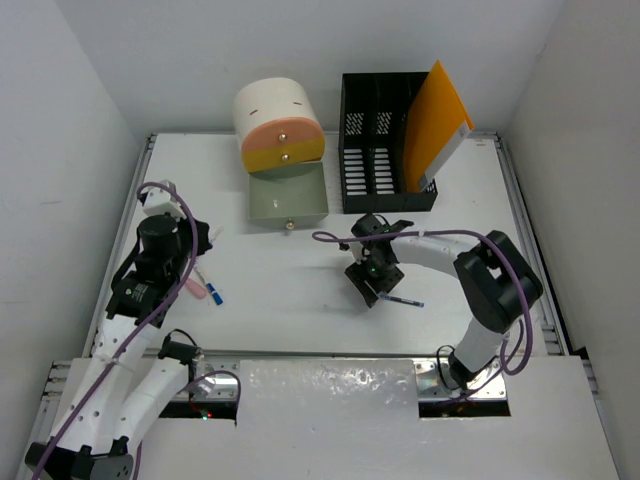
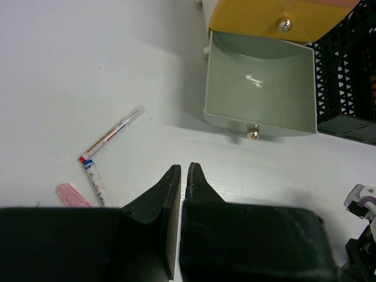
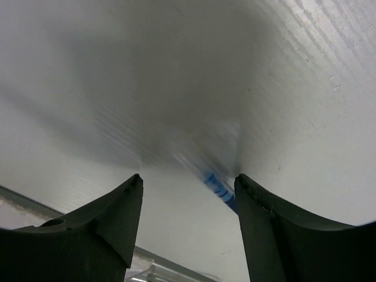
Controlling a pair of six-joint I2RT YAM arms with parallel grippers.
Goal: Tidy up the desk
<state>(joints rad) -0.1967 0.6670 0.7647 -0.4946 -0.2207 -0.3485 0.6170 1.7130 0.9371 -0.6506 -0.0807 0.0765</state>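
Note:
The white desk (image 1: 290,325) bears loose stationery. My right gripper (image 1: 368,289) is open and low over a blue pen (image 1: 402,299). In the right wrist view the blurred pen (image 3: 216,185) lies between the jaws (image 3: 188,183), close to the right finger. My left gripper (image 1: 207,240) is shut and empty (image 2: 183,170) above the desk's left side. Near it lie a red-tipped pen (image 2: 114,134), a blue-capped pen (image 2: 94,177) and a pink eraser (image 2: 72,194). They also show in the top view below the left gripper: the pens (image 1: 207,286) and the eraser (image 1: 191,290).
A rounded drawer unit (image 1: 277,120) stands at the back, its green bottom drawer (image 1: 288,195) pulled open and empty (image 2: 261,88). A black file rack (image 1: 378,150) with an orange folder (image 1: 435,120) stands at the back right. A foil strip (image 1: 330,385) runs along the near edge.

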